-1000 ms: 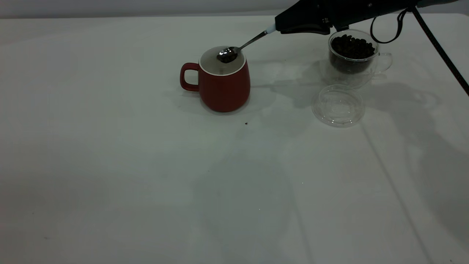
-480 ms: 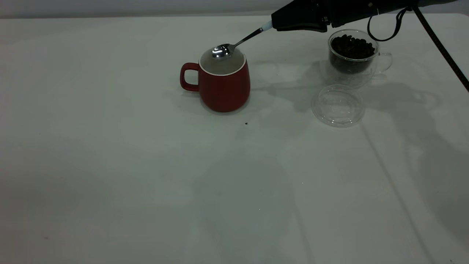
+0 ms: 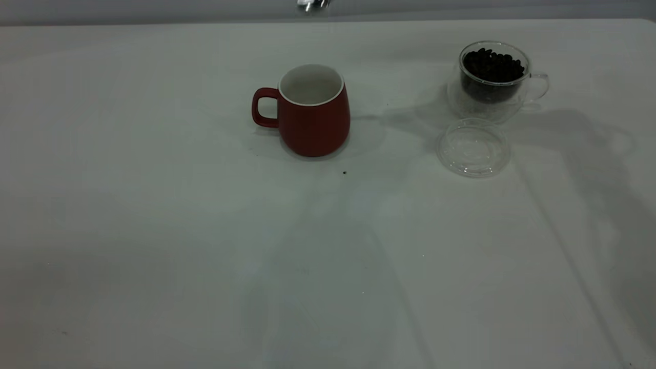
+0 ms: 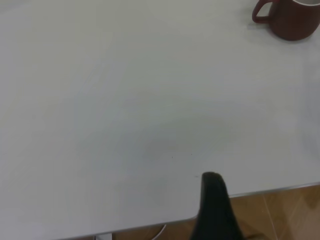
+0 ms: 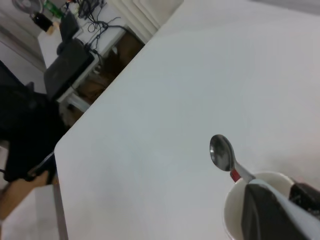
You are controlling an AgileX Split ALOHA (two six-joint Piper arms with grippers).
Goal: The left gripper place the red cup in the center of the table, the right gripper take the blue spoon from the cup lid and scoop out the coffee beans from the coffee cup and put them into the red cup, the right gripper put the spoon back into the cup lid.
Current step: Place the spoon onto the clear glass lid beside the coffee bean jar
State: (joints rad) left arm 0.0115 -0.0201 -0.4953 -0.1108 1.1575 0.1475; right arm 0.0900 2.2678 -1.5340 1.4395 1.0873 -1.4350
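Observation:
The red cup (image 3: 313,110) stands upright at the table's centre, handle to the left; its inside is visible. The spoon's empty metal bowl (image 3: 312,4) shows at the top edge of the exterior view, high above the cup. In the right wrist view my right gripper (image 5: 274,200) is shut on the spoon (image 5: 222,152), whose handle is pale blue, over the red cup's white rim (image 5: 231,210). The glass coffee cup (image 3: 493,77) holds beans at the back right. The clear cup lid (image 3: 472,147) lies empty in front of it. One finger of my left gripper (image 4: 215,205) shows by the table's edge.
A single dark bean (image 3: 344,172) lies on the table just in front of the red cup. The red cup also shows far off in the left wrist view (image 4: 292,20). Desks and cables (image 5: 75,55) stand beyond the table's far edge.
The spoon held beans over the red cup, then showed empty. My right arm has since risen out of the exterior view, leaving only the spoon bowl at the top edge.

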